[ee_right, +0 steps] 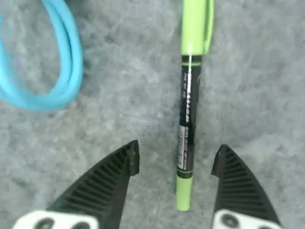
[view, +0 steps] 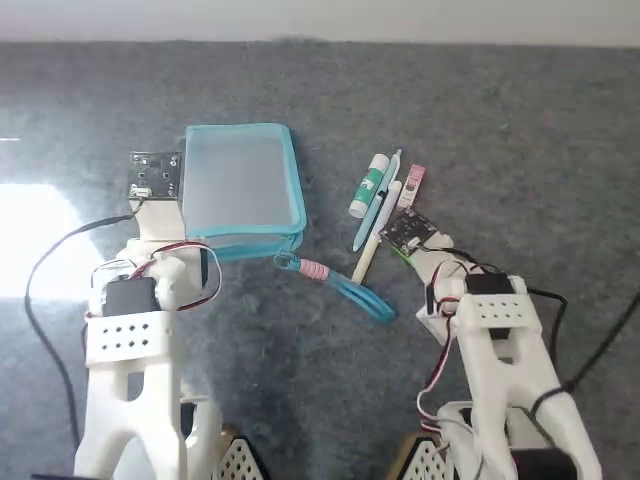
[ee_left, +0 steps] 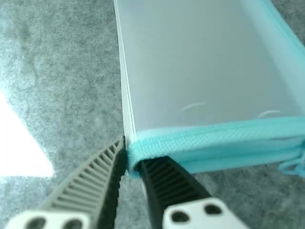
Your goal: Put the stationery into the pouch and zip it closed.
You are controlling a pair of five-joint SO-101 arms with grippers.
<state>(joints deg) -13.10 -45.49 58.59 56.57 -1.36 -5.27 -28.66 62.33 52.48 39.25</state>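
Far left, the pouch (view: pixel 240 185) lies flat on the grey tabletop (view: pixel 500 120), at about 10 o'clock from the middle of the high view. It has a frosted face up with teal trim around it. What it holds, I cannot tell through that panel. The left hand (ee_left: pixel 131 160) is on it: two ribbed fingers (ee_left: pixel 107 179) pressed close on the teal zip band at the pouch's 7 o'clock corner, pinching that corner.

Moving right, a teal strap loop (view: pixel 350 290) with a pink bit trails off the pouch's 5 o'clock corner. It runs out toward 4 o'clock and lies between the pouch and the right arm.

On to the stationery, at 3 o'clock of the pouch and apart from it, all on the tabletop. A white and green glue stick (view: pixel 368 185), a blue pen (view: pixel 376 215) and a cream pen (view: pixel 372 250) lie nearly side by side, each with its long axis from 7 o'clock to 1 o'clock. The cream pen's low end is near the strap. A small pink item (view: pixel 412 185) sits just beside them on the 3 o'clock side.

At the right, the right hand (ee_right: pixel 177 151) is part open over a green marker (ee_right: pixel 188 119) with a black label. The marker lies flat, its long axis running straight out between the fingers, with one finger on either side and neither touching it. The strap loop lies nearby.
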